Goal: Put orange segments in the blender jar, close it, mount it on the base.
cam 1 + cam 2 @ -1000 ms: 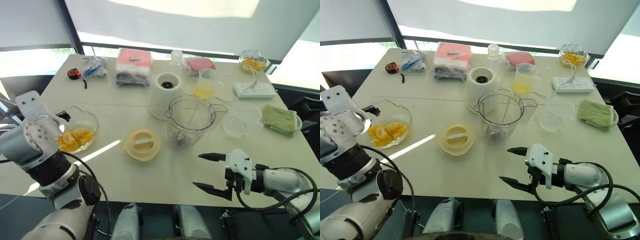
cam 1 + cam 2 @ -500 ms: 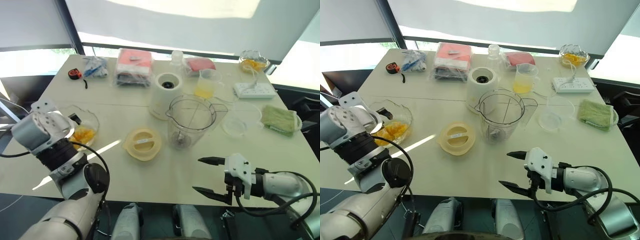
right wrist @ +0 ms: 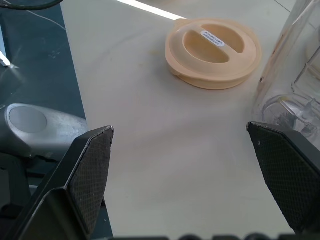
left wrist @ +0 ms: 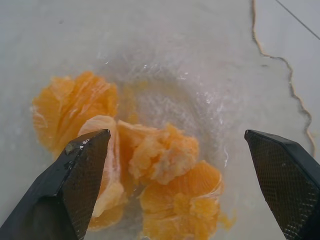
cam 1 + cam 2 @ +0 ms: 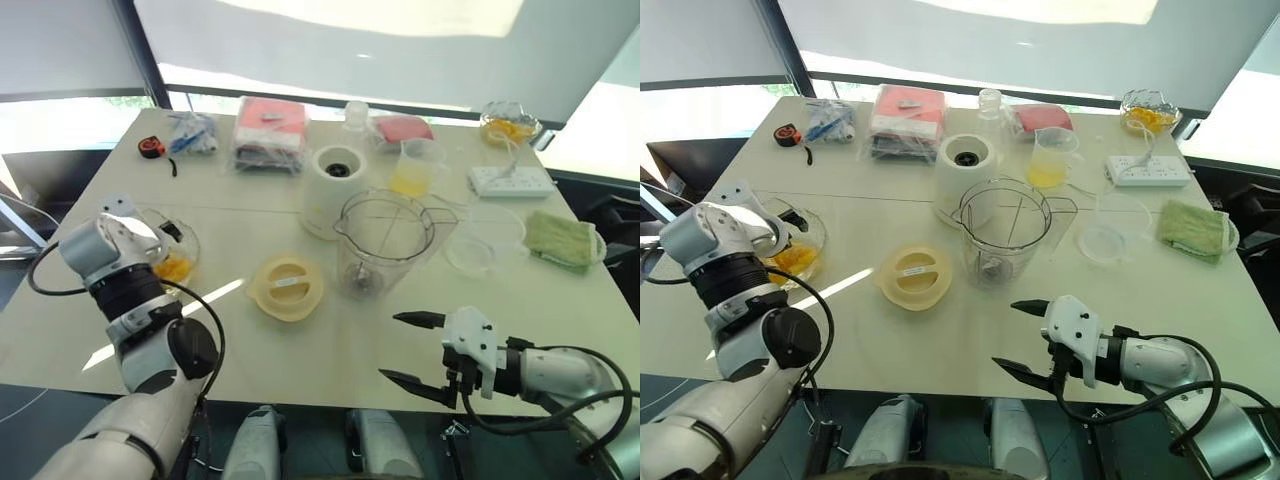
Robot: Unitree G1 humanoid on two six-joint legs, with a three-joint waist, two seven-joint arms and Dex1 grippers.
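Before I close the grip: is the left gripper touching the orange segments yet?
Cannot tell. In the left wrist view the open left gripper frames the orange segments, but no contact or gap shows plainly.

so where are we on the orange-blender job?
Nothing done: the tall clear plastic blender jar stands empty, off the white cylindrical base, its pale yellow round lid on the table. Open left gripper hovers over the glossy orange segments. Loading, closing, mounting remain.

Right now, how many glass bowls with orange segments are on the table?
2. One bowl sits at the table's left edge under the left arm, its segments lying between the open fingers. The other bowl is at the far right corner, by the power strip.
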